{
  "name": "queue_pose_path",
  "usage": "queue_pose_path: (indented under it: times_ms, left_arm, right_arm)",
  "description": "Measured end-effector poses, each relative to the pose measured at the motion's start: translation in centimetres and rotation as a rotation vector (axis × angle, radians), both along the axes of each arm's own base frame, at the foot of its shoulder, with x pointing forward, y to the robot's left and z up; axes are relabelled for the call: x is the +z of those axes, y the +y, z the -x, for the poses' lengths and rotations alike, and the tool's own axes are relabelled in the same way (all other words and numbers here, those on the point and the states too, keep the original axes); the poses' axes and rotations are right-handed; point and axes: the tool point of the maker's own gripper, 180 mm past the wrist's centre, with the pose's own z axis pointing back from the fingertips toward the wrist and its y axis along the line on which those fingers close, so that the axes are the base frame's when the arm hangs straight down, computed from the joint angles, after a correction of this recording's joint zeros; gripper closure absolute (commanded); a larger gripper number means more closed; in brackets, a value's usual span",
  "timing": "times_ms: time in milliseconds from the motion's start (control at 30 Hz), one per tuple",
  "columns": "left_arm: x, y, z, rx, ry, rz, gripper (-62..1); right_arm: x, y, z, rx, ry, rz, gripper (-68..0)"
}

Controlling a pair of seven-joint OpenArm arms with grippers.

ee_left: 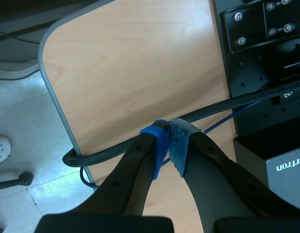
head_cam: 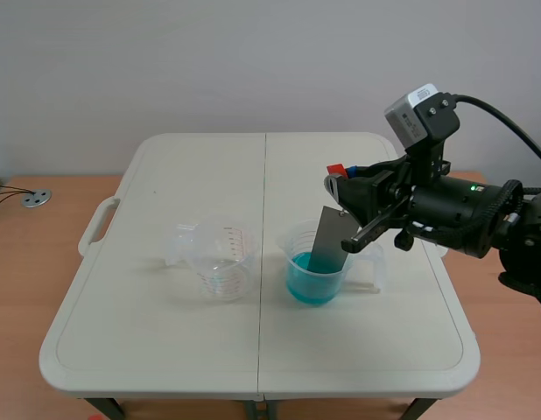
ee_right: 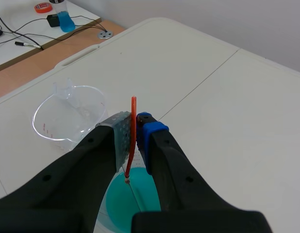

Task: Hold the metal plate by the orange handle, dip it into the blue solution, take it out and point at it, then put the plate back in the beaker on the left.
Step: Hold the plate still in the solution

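**A:** What is hidden or hard to read?

**B:** The left arm never shows in the scene view. Its own wrist view gives only the left claw (ee_left: 168,141) over a wooden desk (ee_left: 135,58), with a braided cable (ee_left: 213,109) running just ahead of the tips. In the scene view the metal plate (head_cam: 326,241) shows its flat grey face. Its top edge shows just below the black fingers, and most of the orange handle (head_cam: 336,169) sits behind them, so only a red tip pokes out. In the right wrist view the plate is edge-on, a thin line under the fingers.

**A:** Is the plate in the liquid?

**B:** Its lower end is inside the full beaker (head_cam: 291,248) and seems to reach the blue solution (head_cam: 312,284). How deep, I cannot tell.

**A:** And the claws?

**B:** The right claw (head_cam: 343,179) pinches the orange handle. Its 2 pads, 1 grey and 1 blue, press on either side of the thin strip, with a gap no wider than the strip itself. It hangs over the full beaker, right of the seam in the white table (head_cam: 165,350). The left claw has its 2 pads pressed together with nothing between them.

**A:** The other beaker?

**B:** The empty beaker (head_cam: 220,262) stands on the table left of the full one, near it but not touching.
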Motion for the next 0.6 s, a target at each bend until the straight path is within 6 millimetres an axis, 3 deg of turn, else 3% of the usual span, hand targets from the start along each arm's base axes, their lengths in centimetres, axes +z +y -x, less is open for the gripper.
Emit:
queue_pose_path:
  times_ms: [600]
  left_arm:
    - [0.00, 0.00, 0.00, 0.000, 0.000, 0.000, -2.7]
  right_arm:
    - [0.78, 0.23, -0.04, 0.007, -0.022, -0.001, -1.1]
